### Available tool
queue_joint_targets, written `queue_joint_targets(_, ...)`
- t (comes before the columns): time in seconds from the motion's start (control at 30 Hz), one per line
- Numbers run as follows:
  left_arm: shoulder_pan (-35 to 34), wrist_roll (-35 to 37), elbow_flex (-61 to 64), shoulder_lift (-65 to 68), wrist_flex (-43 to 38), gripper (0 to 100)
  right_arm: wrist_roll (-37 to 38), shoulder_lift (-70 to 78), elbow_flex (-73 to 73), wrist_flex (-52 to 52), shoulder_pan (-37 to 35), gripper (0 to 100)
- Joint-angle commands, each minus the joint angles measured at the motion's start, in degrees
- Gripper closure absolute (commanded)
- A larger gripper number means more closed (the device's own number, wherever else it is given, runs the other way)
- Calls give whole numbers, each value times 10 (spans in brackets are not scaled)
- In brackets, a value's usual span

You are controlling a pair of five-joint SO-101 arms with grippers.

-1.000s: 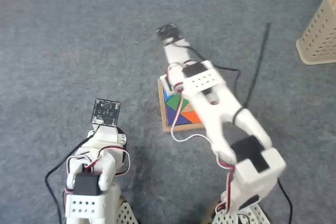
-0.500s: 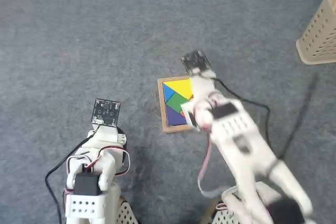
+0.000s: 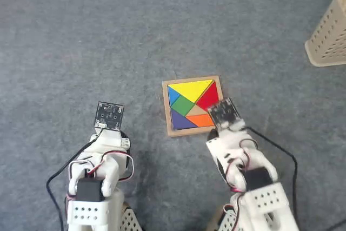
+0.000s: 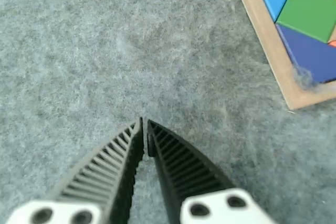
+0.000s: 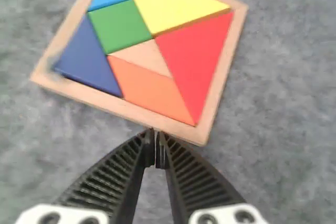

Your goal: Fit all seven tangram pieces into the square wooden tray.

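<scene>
The square wooden tray (image 3: 165, 111) lies on the grey carpet at the middle of the high view, holding yellow, red, green, blue, purple, orange and tan pieces laid flat. The right wrist view looks onto the whole tray (image 5: 222, 93) with the red triangle (image 5: 199, 61) and yellow triangle (image 5: 165, 1). My right gripper (image 5: 155, 139) is shut and empty, its tips just short of the tray's near edge. My left gripper (image 4: 144, 127) is shut and empty over bare carpet, with a corner of the tray (image 4: 273, 61) off to one side.
A beige slatted basket (image 3: 330, 31) stands at the far right edge of the high view. Both arms sit folded at the near side, the left arm (image 3: 100, 179) and the right arm (image 3: 248, 182), with cables trailing beside them. Grey carpet surrounds the tray.
The right arm has pulled back from over the tray toward its base, uncovering the filled tray. The left arm has not moved.
</scene>
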Motion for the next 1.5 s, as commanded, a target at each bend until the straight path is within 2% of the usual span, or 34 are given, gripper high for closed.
queue_joint_targets(0.0,-3,5,-3,-2,3,989,16,-119,8,60,41,989)
queue_joint_targets(0.1,-3,5,-3,-2,3,989,19,-203,18,139,48,989)
queue_joint_targets(0.17,-4,5,-3,-2,3,989,19,-207,30,161,46,989)
queue_joint_targets(0.43,-4,5,-3,-2,3,989,20,-144,41,167,45,989)
queue_joint_targets(1.47,-4,5,-3,-2,3,989,20,-137,42,161,45,989)
